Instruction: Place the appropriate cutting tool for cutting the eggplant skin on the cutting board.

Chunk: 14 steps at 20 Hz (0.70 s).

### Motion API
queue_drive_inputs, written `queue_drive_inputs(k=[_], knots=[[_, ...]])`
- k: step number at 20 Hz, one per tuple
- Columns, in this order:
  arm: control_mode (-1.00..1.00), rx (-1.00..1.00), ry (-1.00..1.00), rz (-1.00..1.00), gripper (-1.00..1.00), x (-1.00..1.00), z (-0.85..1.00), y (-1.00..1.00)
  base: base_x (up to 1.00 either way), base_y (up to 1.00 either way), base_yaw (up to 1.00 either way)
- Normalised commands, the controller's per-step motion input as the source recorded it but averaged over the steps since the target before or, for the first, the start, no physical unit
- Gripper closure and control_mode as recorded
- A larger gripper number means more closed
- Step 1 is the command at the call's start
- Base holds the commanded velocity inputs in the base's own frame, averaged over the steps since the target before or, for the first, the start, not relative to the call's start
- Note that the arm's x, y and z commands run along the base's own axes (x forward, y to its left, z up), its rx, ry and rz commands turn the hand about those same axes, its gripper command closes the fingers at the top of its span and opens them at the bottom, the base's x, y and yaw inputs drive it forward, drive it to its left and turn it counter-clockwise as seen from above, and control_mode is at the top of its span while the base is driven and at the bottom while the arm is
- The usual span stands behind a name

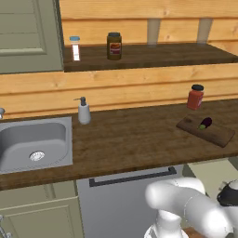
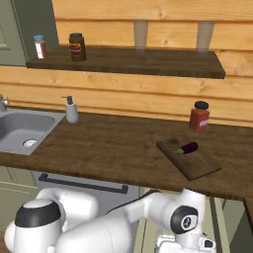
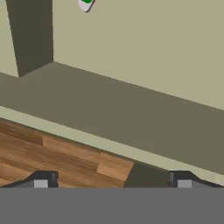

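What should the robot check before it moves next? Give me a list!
1. Flat dark brown wooden cutting board lying on the countertop: ok.
2. Small dark purple eggplant resting on the board: ok.
3. Bare board space beside the eggplant for a tool: ok.
4. Slender silvery cutting tool located: cannot tell.
5. Gripper free, nothing between its dark fingertips, and pointing down into the open drawer, with the floor beyond: ok.
6. Red jar with black lid standing apart from the board: ok.

A small white-and-green item (image 3: 85, 4) is cut off at the hand view's twelve o'clock edge, unidentifiable. The end effector (image 3: 111, 183) fingertips barely show.
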Motion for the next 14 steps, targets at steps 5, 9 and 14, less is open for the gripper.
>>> queue_drive_inputs(k=[5, 9, 14], knots=[[-1.0, 0.01, -0.18, 0.11, -1.0, 0.45, 0.22, -0.13, 0.0, 0.0, 0.0], [-1.0, 0.04, -0.23, 0.04, -1.0, 0.52, 0.09, -0.13, 0.0, 0.0, 0.0], [-1.0, 0.07, -0.17, 0.0, -1.0, 0.53, 0.0, -0.07, 0.0, 0.0, 0.0]])
